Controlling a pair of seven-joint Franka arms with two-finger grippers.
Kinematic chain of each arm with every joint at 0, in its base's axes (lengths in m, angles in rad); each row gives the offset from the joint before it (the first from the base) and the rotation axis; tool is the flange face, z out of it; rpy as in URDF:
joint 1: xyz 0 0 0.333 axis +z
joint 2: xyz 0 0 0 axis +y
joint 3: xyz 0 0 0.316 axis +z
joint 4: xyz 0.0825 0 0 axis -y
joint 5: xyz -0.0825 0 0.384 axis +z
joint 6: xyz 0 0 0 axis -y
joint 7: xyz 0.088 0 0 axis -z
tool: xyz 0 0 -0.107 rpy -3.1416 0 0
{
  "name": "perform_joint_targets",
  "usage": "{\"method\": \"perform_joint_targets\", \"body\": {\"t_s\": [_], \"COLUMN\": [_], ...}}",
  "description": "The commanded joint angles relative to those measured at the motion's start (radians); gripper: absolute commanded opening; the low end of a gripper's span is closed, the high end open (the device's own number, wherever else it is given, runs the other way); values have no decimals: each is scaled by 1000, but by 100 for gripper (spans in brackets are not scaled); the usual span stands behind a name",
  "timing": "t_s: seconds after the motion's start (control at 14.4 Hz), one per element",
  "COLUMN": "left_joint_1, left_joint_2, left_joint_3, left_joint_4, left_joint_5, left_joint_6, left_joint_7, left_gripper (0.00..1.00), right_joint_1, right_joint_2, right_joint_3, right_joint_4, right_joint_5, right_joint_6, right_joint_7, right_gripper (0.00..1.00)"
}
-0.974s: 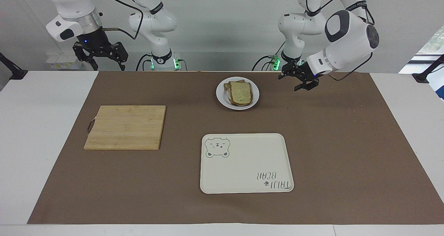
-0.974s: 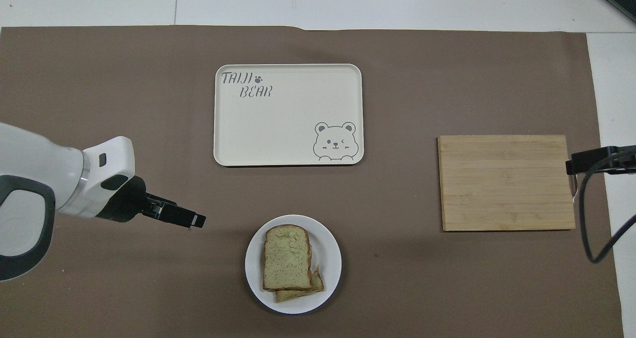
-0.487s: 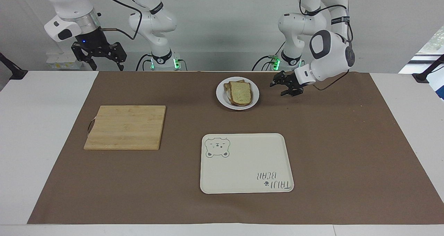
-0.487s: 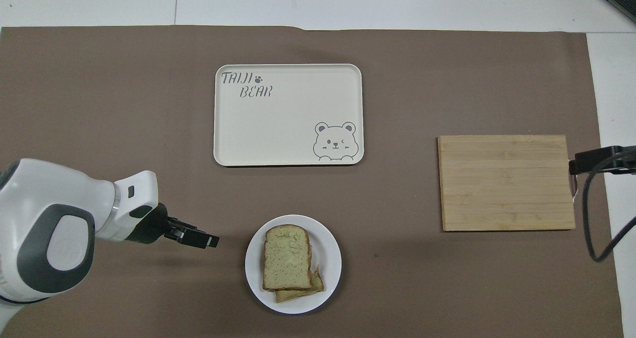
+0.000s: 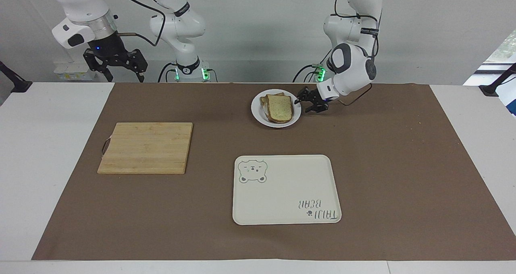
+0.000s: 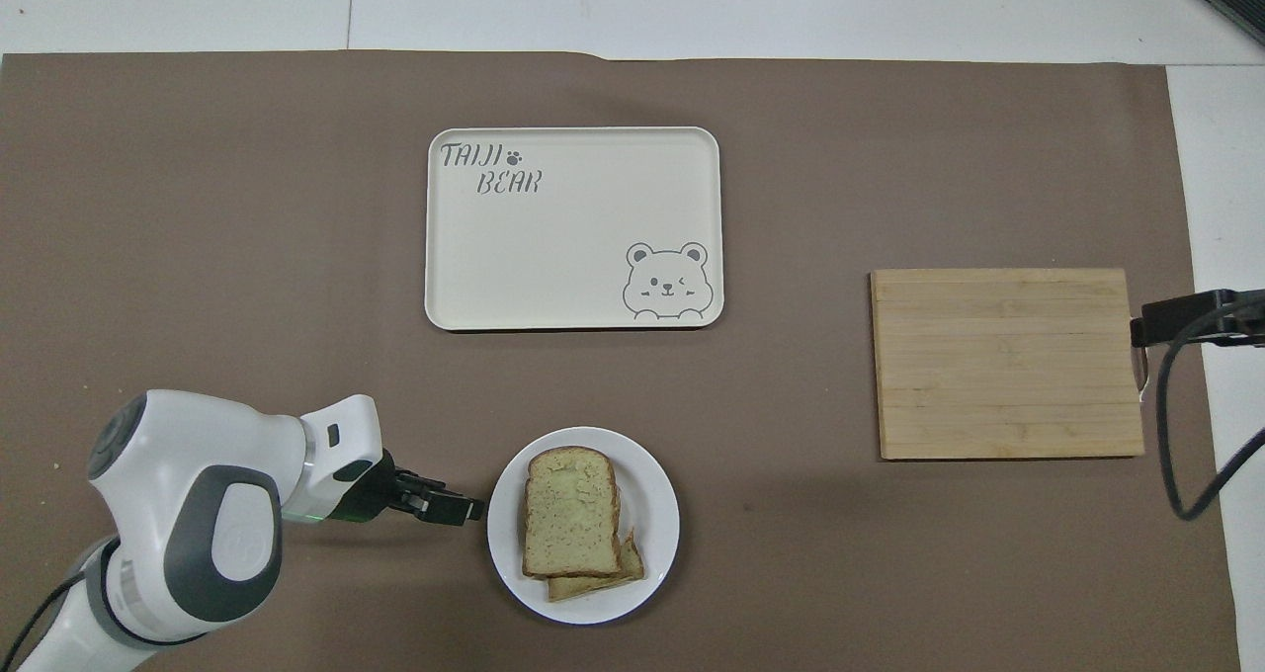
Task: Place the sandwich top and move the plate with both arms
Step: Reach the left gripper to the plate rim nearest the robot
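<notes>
The small white plate (image 5: 257, 113) sits on the brown mat near the robots' edge; it also shows in the overhead view (image 6: 660, 489). On it lies a stack of bread. The sandwich top (image 5: 280, 107) is uppermost, a pale speckled slice with brown crust (image 6: 570, 514). A lower slice sticks out beneath it. My left gripper (image 5: 305, 103) is low beside the plate's rim toward the left arm's end, open and empty (image 6: 472, 510). My right gripper (image 5: 125, 79) waits open, raised above the table edge at the right arm's end (image 6: 1146, 328).
A cream bear tray (image 5: 286, 189) lies farther from the robots than the plate (image 6: 573, 247). A wooden cutting board (image 5: 145, 147) lies toward the right arm's end (image 6: 1008, 361). The brown mat covers most of the white table.
My left gripper has come down and swung in toward the plate, from well apart to right beside its rim. The right arm, plate and bread have barely moved.
</notes>
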Motion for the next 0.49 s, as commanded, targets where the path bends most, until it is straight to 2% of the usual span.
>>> {"method": "perform_joint_targets", "body": {"t_s": [0.0,0.21,0.42], "left_joint_1": [-24,-23,-23], "left_joint_2": [-34,-37,-34], "left_joint_3": [14,14,14], "left_joint_4": [-51,-59,-76], "left_joint_5": [-43,-49,-97], "left_joint_6": [35,29,27], "left_joint_7": [8,5,3], "left_gripper": [50,43,44], "right_joint_1": [-6,-7,-7], "right_joint_2": [-6,-6,-5], "right_joint_3": [6,6,6], "right_joint_4": [-5,-5,-5], "right_joint_5": [-4,-4,-4], "right_joint_6": [-7,-7,-7], "right_joint_7": [11,8,10], "right_gripper": [100,100,100]}}
